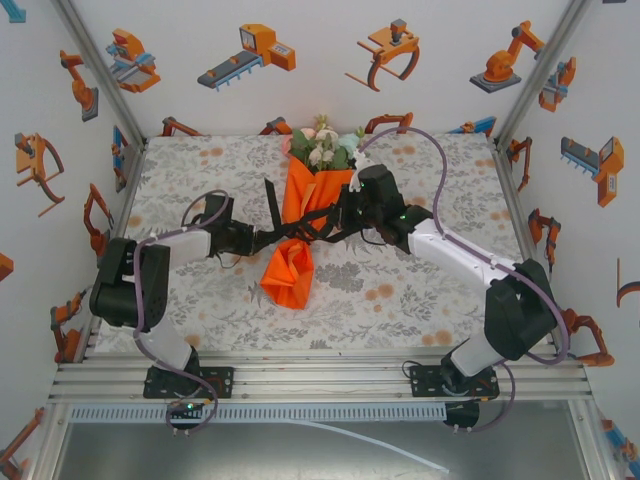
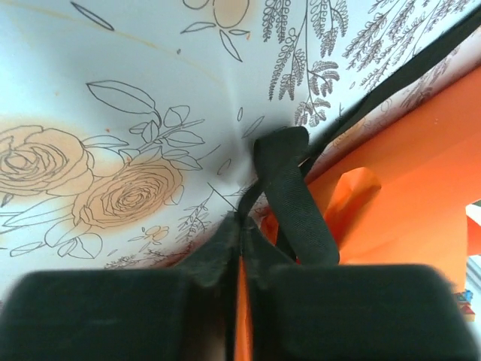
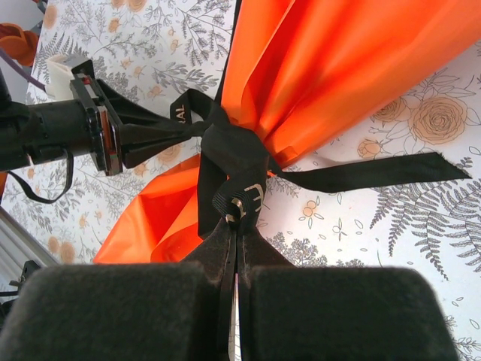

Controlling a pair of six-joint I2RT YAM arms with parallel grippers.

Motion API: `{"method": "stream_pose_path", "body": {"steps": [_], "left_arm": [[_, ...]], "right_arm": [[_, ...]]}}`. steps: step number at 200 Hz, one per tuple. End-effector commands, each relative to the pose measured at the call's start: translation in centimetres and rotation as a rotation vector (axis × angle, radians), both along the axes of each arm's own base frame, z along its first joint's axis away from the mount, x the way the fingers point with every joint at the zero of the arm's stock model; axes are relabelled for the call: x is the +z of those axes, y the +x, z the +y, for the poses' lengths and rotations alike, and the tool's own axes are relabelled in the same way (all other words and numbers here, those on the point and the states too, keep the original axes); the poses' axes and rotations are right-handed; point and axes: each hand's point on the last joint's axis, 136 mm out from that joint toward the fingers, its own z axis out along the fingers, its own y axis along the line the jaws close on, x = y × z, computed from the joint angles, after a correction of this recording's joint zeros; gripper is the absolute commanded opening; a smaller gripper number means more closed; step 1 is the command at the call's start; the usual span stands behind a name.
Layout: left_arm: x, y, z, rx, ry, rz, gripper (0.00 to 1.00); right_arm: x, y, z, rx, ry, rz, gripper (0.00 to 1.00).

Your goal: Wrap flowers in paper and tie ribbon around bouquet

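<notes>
The bouquet lies in mid-table, the flowers [image 1: 322, 146] pointing to the back and the orange paper [image 1: 290, 270] wrapped as a cone around their stems. The black ribbon [image 1: 300, 226] crosses the cone's waist and is knotted there [image 3: 225, 147]. A free tail [image 3: 376, 173] trails over the table cover. My left gripper [image 1: 262, 238] is at the cone's left side, shut on a ribbon strand [image 2: 293, 195] that loops out of its jaws. My right gripper [image 1: 342, 216] is at the cone's right side. In its wrist view, it [image 3: 237, 219] is shut on a lettered strand just below the knot.
The grey floral table cover [image 1: 420, 280] spreads around the bouquet. White walls printed with orange robot pictures [image 1: 250, 50] close in the back and sides. Aluminium rails [image 1: 320, 375] run along the near edge. A purple-grey cable [image 1: 430, 150] arches over the right arm.
</notes>
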Motion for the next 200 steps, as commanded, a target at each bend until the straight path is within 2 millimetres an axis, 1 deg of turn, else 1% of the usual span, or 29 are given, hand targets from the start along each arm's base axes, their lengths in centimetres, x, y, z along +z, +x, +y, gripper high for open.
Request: {"method": "stream_pose_path", "body": {"steps": [1, 10, 16, 29, 35, 43, 56, 62, 80, 105, 116, 126, 140, 149, 169, 182, 200], "left_arm": [[0.8, 0.1, 0.8, 0.009, 0.001, -0.012, 0.00], [1.9, 0.4, 1.6, -0.001, 0.031, -0.047, 0.00], [2.9, 0.9, 2.1, -0.022, 0.061, -0.087, 0.00], [5.9, 2.0, 3.0, -0.095, 0.150, -0.191, 0.00], [7.7, 2.9, 2.7, -0.162, 0.187, -0.277, 0.00], [10.1, 3.9, 1.9, -0.260, 0.220, -0.385, 0.00], [12.7, 4.3, 0.7, -0.402, 0.276, -0.497, 0.00], [13.4, 4.2, 0.2, -0.454, 0.295, -0.528, 0.00], [14.3, 3.6, 0.3, -0.558, 0.390, -0.575, 0.00], [15.3, 2.6, 2.2, -0.608, 0.553, -0.604, 0.00], [16.1, 2.2, 2.2, -0.660, 0.594, -0.641, 0.00], [17.0, 1.8, 1.0, -0.738, 0.582, -0.707, 0.00], [18.3, 1.0, -1.6, -0.865, 0.502, -0.810, 0.00], [18.7, 0.3, -3.2, -0.938, 0.444, -0.853, 0.00], [19.9, -1.5, -6.0, -1.067, 0.308, -0.955, 0.00], [21.2, -3.2, -7.9, -1.159, 0.212, -1.061, 0.00], [22.8, -6.2, -10.7, -1.294, 0.063, -1.192, 0.00]], "right_arm": [[2.1, 0.7, 0.4, -0.004, 0.027, -0.043, 0.00], [2.3, 0.8, 0.4, -0.006, 0.026, -0.045, 0.00], [2.4, 0.8, 0.4, -0.008, 0.026, -0.048, 0.00], [2.5, 0.9, 0.3, -0.016, 0.026, -0.048, 0.00], [2.5, 0.9, 0.3, -0.016, 0.024, -0.047, 0.00], [2.5, 1.0, 0.3, -0.018, 0.024, -0.047, 0.00], [2.4, 1.0, 0.4, -0.019, 0.024, -0.046, 0.00], [2.4, 1.1, 0.3, -0.021, 0.023, -0.045, 0.00], [2.4, 1.1, 0.4, -0.022, 0.023, -0.044, 0.00], [2.2, 1.1, 0.1, -0.032, 0.015, -0.041, 0.00], [2.2, 1.1, -0.1, -0.040, 0.009, -0.040, 0.00], [2.1, 1.1, -0.1, -0.040, 0.007, -0.038, 0.00], [2.2, 1.2, 0.1, -0.034, 0.017, -0.038, 0.00], [2.4, 1.2, 0.5, -0.024, 0.031, -0.035, 0.00], [3.4, 1.2, 1.6, 0.009, 0.083, -0.031, 0.00], [3.8, 1.3, 2.2, 0.017, 0.106, -0.032, 0.00], [3.9, 1.9, 2.4, -0.012, 0.116, -0.010, 0.00]]}}
